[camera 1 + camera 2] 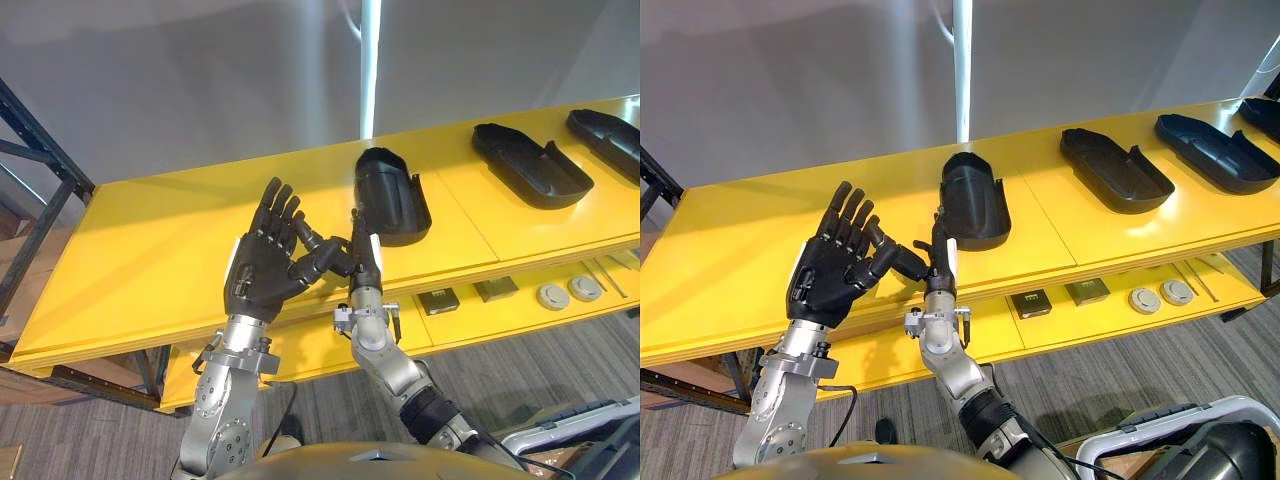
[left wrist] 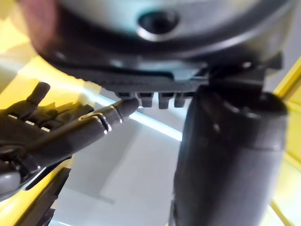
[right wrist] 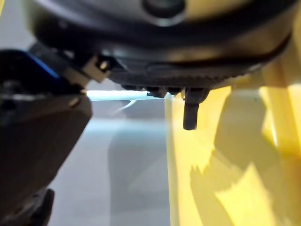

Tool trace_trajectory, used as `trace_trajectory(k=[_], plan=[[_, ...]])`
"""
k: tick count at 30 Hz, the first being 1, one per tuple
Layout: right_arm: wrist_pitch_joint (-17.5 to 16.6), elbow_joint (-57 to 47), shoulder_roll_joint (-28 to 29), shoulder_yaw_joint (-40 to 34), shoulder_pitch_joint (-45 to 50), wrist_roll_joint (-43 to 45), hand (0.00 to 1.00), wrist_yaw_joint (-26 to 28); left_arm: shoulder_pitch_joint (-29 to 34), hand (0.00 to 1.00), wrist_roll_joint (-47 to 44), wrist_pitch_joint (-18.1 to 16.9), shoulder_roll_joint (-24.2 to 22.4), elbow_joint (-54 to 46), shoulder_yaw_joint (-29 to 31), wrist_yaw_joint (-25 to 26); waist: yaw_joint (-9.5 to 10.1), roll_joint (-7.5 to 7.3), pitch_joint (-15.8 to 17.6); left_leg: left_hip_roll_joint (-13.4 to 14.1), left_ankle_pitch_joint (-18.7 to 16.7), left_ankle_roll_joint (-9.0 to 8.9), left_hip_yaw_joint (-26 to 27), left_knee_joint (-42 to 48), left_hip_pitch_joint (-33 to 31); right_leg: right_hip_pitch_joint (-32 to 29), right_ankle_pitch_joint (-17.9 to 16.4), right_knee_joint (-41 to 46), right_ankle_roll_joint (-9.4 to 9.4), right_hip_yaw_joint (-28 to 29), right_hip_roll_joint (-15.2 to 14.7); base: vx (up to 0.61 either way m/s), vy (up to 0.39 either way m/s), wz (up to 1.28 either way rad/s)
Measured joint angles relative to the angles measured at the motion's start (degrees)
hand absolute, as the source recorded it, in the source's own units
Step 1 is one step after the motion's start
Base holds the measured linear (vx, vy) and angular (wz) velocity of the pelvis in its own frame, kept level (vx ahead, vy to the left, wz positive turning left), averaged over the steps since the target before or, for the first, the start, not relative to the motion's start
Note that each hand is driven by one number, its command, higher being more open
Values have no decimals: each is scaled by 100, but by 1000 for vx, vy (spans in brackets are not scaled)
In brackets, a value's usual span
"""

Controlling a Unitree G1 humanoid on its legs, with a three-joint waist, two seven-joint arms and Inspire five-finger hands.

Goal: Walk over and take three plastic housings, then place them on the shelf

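Housings (image 1: 530,165), black hollow shells, lie open side up in a row on the yellow shelf (image 1: 150,250), none yet taken; the nearest housing (image 1: 392,195) sits just beyond both hands. The left hand (image 1: 262,265) is spread wide, palm sideways, holding nothing. The right hand (image 1: 362,255) stands edge-on beside it, fingers straight, also empty. The shells look light, stiff and slick, so a pinch over a side wall near the middle seems safest. Small parts (image 1: 552,295) lie on the tier below.
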Motion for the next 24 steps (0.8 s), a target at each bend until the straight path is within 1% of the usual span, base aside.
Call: trace_trajectory(k=[13, 16, 24], plan=[[52, -223, -19, -100, 139, 1, 100, -1, -16, 100, 2, 0, -1, 0, -32, -13, -4, -9, 6, 0, -14, -1, 23, 0, 13, 0, 0, -5, 2, 15, -2, 0, 0, 0], [51, -230, 3, -278, 139, 13, 100, -39, -15, 100, 2, -7, 1, 0, -128, -17, 7, -24, 17, -1, -16, 1, 29, 0, 29, 11, -1, -2, 3, 17, -5, 0, 0, 0], [52, -254, 20, -412, 141, 19, 100, -106, -15, 100, 2, -7, 0, -1, -155, -23, -4, -39, 29, 0, -19, 5, 48, 0, 40, 10, -3, -2, 7, 25, -7, 0, 0, 0]])
